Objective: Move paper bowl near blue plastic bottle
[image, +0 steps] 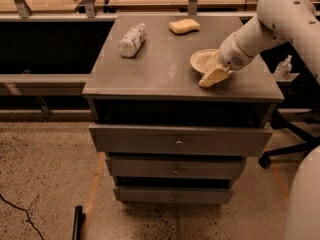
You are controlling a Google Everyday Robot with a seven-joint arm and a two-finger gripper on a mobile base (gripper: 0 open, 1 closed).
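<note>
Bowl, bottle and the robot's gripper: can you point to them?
paper bowl (202, 60): camera view, the bare inside, left part.
bottle (132, 40): camera view, the label in its middle.
gripper (210, 78): camera view, its tip, at the bowl's near rim.

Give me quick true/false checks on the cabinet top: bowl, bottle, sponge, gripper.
1. The bottle lies on its side on the left of the cabinet top. True.
2. The gripper is at the near edge of the bowl. True.
3. The sponge sits inside the bowl. False: it lies on the cabinet top behind the bowl, apart from it.
4. The bowl touches the bottle. False: the bowl is on the right side, well apart from the bottle.
</note>
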